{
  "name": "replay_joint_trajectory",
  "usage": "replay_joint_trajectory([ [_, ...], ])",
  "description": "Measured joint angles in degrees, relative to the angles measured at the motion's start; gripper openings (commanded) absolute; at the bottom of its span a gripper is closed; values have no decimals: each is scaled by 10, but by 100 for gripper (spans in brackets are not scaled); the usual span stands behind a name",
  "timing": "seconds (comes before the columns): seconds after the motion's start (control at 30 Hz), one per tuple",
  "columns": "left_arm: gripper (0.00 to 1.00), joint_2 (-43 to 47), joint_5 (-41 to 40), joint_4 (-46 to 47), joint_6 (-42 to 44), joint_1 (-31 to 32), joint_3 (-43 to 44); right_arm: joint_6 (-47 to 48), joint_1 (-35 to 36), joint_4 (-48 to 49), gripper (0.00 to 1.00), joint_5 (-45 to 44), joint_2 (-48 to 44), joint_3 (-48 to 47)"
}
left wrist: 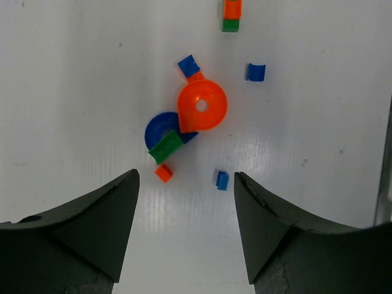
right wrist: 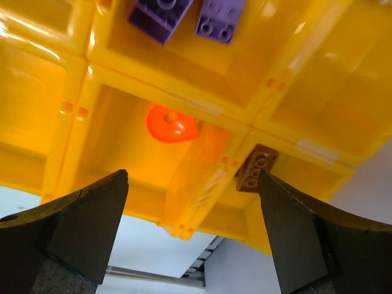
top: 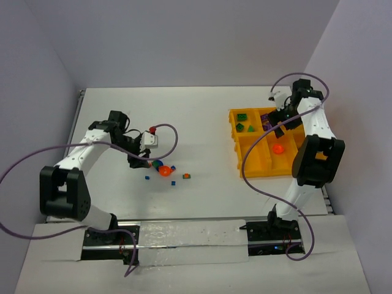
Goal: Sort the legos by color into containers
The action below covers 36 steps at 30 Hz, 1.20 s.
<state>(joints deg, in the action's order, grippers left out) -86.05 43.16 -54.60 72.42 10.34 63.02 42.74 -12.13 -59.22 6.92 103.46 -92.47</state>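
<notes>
Legos (top: pixel 164 170) lie in two places: on the white table (top: pixel 196 110) an orange round dish (left wrist: pixel 202 105) touches a blue round piece (left wrist: pixel 158 130) with a green brick (left wrist: pixel 165 147) lying against it and small blue and orange bits (left wrist: pixel 222 180) scattered near. In the yellow-orange tray (top: pixel 236 156), green bricks (top: pixel 244 125), purple bricks (right wrist: pixel 160 13), another orange dish (right wrist: pixel 170 124) and a brown brick (right wrist: pixel 257 166) sit in different compartments (right wrist: pixel 110 147). Left gripper (left wrist: pixel 185 184) hangs over the loose cluster, jaws parted and empty; right gripper (right wrist: pixel 191 184) hovers above the tray, jaws spread wide, gripping nothing.
</notes>
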Motion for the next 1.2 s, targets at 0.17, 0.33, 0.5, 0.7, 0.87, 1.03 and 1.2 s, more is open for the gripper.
replay_joint_trajectory([
  [0.17, 64, -69, 19, -40, 120, 0, 42, -34, 0, -29, 94, 41, 0, -94],
  [0.33, 61, -111, 15, -66, 197, 0, 57, -69, 1, -57, 94, 87, 0, -149],
  [0.5, 61, -129, 3, -70, 246, 3, 70, -99, 1, -78, 94, 117, 0, -159],
  [0.7, 60, -150, -14, -72, 282, 24, 86, -116, 1, -91, 94, 132, 0, -159],
  [0.87, 59, -154, -29, -72, 301, 44, 86, -123, 1, -95, 96, 137, 0, -160],
  [1.03, 58, -166, -40, -72, 306, 56, 86, -125, 1, -99, 96, 137, 0, -169],
  [1.2, 57, -177, -54, -71, 308, 62, 86, -127, 1, -102, 96, 138, 0, -177],
])
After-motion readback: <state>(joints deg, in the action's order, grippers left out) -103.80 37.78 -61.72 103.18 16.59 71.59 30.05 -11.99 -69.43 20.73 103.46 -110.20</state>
